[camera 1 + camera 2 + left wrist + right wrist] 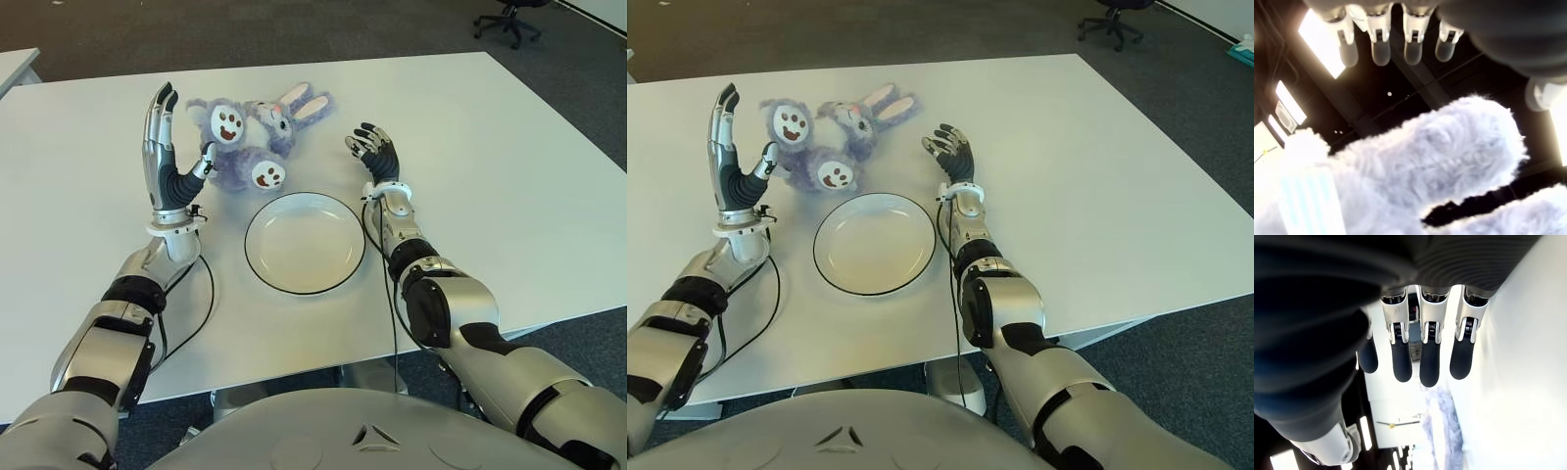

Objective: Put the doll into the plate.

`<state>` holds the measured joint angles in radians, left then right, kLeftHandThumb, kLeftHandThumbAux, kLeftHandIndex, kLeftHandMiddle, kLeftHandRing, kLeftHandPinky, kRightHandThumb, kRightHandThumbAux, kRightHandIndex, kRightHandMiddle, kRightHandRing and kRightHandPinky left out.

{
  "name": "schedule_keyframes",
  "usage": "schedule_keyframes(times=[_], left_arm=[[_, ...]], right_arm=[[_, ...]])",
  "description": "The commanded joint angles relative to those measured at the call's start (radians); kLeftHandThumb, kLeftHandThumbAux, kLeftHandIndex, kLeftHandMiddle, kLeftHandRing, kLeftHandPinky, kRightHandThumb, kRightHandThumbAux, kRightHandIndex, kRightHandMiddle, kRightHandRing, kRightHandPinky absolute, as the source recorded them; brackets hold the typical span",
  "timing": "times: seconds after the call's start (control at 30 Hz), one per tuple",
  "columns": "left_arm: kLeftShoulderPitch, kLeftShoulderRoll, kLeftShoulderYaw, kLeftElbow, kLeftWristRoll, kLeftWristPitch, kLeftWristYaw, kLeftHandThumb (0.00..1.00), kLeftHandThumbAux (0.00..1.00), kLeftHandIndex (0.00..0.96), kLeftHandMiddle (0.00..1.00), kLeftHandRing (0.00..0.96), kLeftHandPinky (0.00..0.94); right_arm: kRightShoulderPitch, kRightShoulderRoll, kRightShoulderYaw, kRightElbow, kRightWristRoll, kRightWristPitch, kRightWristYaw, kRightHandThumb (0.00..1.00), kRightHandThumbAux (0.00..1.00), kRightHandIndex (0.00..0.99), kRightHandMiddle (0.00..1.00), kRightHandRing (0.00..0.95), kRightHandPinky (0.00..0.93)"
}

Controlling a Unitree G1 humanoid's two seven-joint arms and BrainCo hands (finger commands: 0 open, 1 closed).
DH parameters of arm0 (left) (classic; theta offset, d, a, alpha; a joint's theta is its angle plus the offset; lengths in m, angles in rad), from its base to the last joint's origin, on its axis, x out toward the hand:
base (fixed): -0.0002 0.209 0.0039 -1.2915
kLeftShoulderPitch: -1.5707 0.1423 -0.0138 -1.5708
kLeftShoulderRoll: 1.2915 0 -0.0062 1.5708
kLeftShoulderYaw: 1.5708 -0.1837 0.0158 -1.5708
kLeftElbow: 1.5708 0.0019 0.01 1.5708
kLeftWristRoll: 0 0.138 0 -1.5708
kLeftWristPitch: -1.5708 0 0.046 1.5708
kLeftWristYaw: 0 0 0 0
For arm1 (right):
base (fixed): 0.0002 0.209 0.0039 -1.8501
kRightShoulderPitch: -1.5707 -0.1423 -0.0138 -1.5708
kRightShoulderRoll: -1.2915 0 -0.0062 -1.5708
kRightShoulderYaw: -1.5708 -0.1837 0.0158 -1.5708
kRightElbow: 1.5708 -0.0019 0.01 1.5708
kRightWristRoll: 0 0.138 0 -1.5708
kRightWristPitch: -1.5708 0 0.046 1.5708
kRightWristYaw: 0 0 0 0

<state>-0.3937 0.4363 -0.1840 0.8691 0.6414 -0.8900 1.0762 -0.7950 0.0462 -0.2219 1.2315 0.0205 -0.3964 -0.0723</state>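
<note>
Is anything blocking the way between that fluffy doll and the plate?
Nothing visible. The doll lies on the table just beyond the empty plate, with the open left hand and open right hand on either side.

an office: white table [509,196], grey carpet [294,24], wheeled office chair [509,20].

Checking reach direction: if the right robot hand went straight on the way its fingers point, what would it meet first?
Probably nothing: the right robot hand points across bare table. The plush bunny doll lies off to its left, though depth is unclear.
</note>
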Motion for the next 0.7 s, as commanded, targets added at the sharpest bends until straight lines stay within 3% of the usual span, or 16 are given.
schedule_keyframes(times=[0.03,0.7], left_arm=[[0.058,-0.066,-0.038,0.067,0.005,-0.007,-0.033,0.364,0.237,0.0,0.079,0.076,0.093],[0.002,-0.095,-0.048,0.089,-0.005,-0.028,-0.091,0.347,0.222,0.0,0.059,0.053,0.057]], right_arm=[[0.119,0.026,-0.006,0.091,0.008,0.112,-0.005,0.317,0.788,0.2,0.244,0.256,0.274],[0.12,0.026,-0.006,0.09,0.008,0.108,-0.003,0.305,0.791,0.196,0.243,0.256,0.273]])
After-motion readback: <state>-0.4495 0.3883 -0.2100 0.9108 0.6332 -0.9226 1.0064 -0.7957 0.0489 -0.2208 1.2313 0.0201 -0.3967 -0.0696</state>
